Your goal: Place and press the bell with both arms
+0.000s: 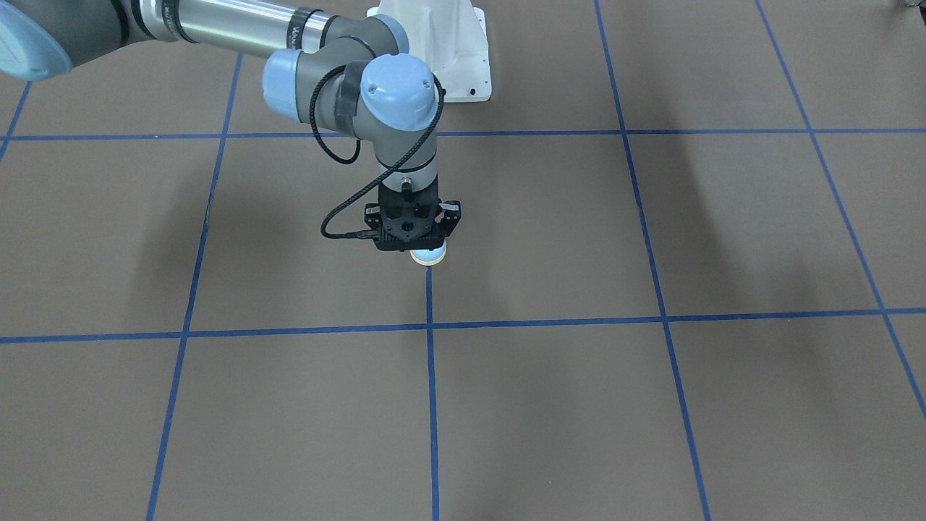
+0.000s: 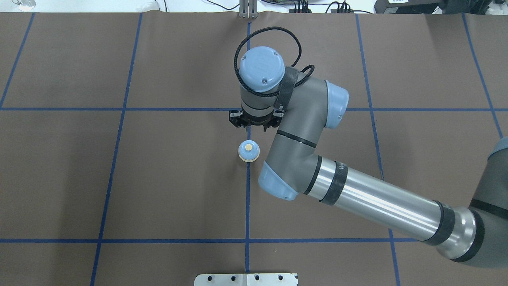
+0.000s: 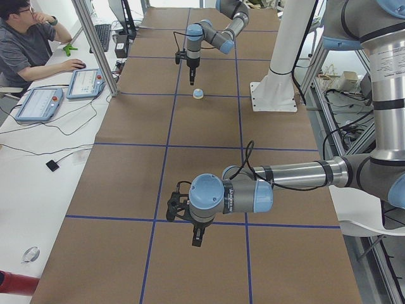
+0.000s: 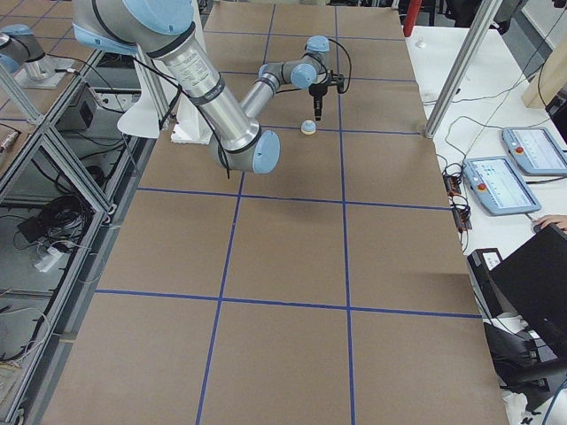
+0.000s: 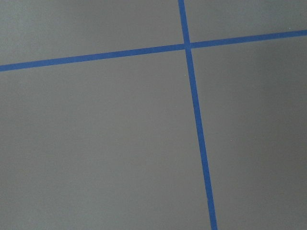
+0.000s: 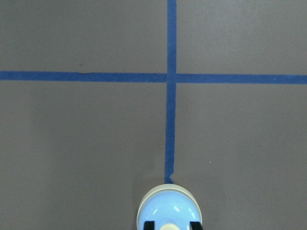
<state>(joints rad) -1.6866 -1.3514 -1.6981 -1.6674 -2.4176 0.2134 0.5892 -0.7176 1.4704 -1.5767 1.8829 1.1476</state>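
Bell stands upright on the brown table, on a blue tape line that runs on toward 6 o'clock in the overhead view. Its light-blue dome and cream button face up, and nothing touches it. The right gripper points straight down, raised above the bell with clear air between them. In the overhead view the bell shows at 6 o'clock of the wrist. In the front-facing view only a sliver of it peeks out at 5 o'clock under the black gripper body. In the right wrist view the bell fills the 6 o'clock edge, and the two black fingertips stand a little apart with the button seen between them, gripping nothing. The left gripper hangs pointing down over the table, well apart from the bell; I cannot tell whether its fingers are parted or closed. The left wrist view shows only brown table and a tape crossing toward 1 o'clock
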